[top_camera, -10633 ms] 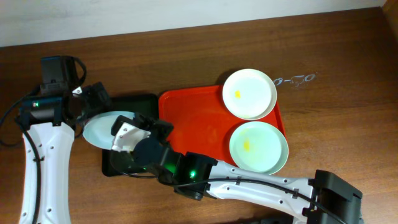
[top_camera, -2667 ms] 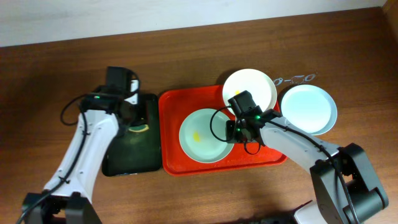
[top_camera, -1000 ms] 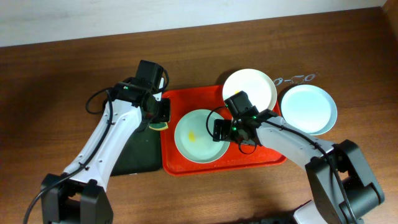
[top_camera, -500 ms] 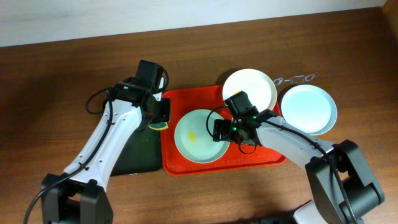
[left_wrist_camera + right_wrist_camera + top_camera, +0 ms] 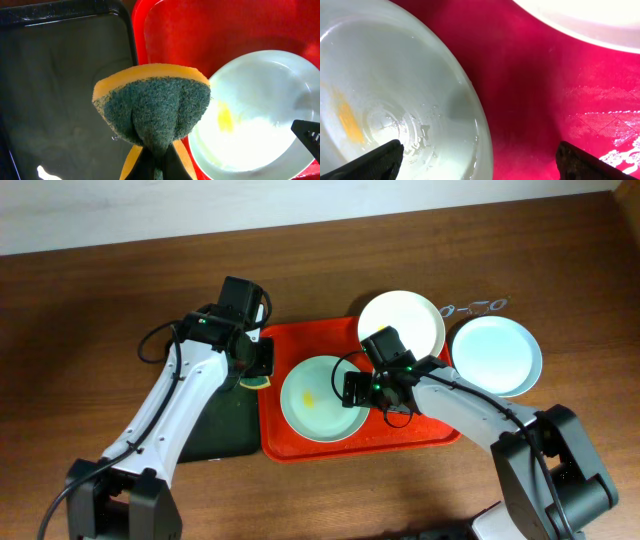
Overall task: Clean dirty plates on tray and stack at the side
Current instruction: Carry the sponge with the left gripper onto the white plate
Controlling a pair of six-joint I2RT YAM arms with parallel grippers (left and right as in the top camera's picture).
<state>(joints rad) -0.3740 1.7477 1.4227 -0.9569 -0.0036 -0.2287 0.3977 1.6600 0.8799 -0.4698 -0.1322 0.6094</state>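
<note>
The pale green plate [image 5: 318,397], yellow-smeared, lies in the red tray [image 5: 425,436], left half. I've got the left gripper [image 5: 255,370] clamped on a sponge [image 5: 152,112] above the tray's left rim; the right gripper [image 5: 353,390] stands spread wide over the tray's middle.

The pale blue plate [image 5: 496,356] is no longer held up to the left of the tray [image 5: 310,340]; it now lies on the table [image 5: 100,300] just past the tray's right rim. The pale green plate [image 5: 318,398] is moved from the tray's front right corner to its left-centre. The left gripper [image 5: 155,156], earlier over the black tray [image 5: 215,430] left of the tray, now hangs at the tray's left rim, clamped on a sponge [image 5: 155,107]. The right gripper [image 5: 352,390], once left of the tray, is now over its middle, jaws wide astride the green plate's right edge.
</note>
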